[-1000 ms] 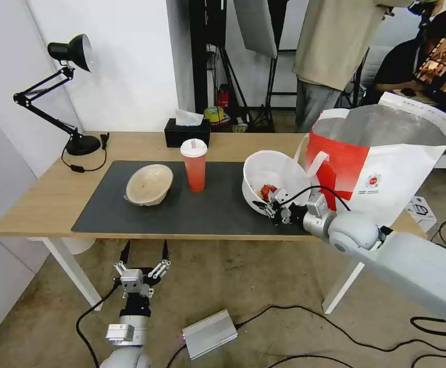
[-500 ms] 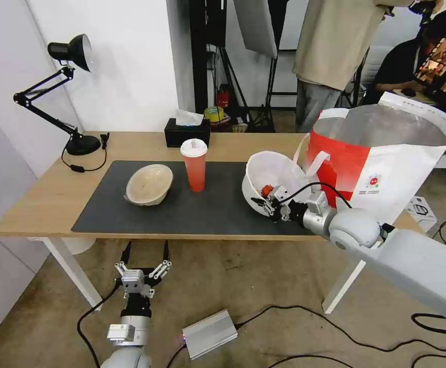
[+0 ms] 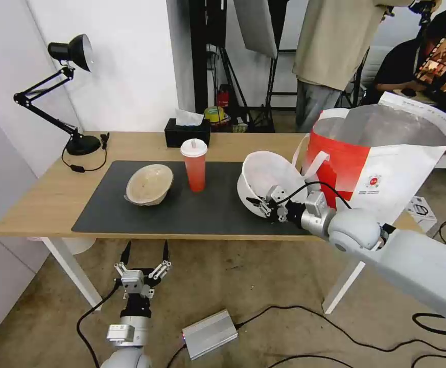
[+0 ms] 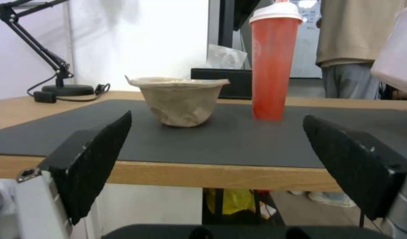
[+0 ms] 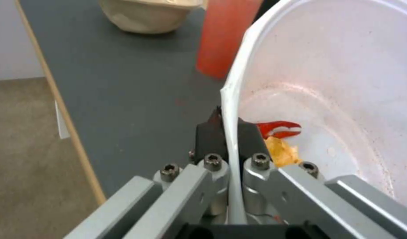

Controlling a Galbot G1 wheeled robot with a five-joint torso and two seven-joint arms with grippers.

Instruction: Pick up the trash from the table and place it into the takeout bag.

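Note:
My right gripper (image 3: 266, 205) is shut on the near rim of the large white bowl (image 3: 267, 176), holding it tipped on its side just above the dark mat (image 3: 202, 209), beside the takeout bag (image 3: 386, 158). The right wrist view shows the gripper (image 5: 230, 131) pinching the bowl's (image 5: 340, 76) thin rim, with red crayfish scraps (image 5: 279, 128) inside. The red cup (image 3: 194, 166) and the beige bowl (image 3: 149, 184) stand on the mat, mid-table (image 3: 39, 199). My left gripper (image 3: 143, 261) is held open in front of the table's front edge; the left wrist view shows it (image 4: 216, 116) facing the beige bowl (image 4: 179, 99) and red cup (image 4: 270, 63).
A black desk lamp (image 3: 69, 92) stands at the far left corner and a black tissue box (image 3: 187, 134) at the back edge. The bag's open mouth with foil lining faces up at the table's right end. A silver box (image 3: 210, 333) and cables lie on the floor.
My right gripper has lifted the white bowl a little and tipped it further onto its side. The left arm has not moved.

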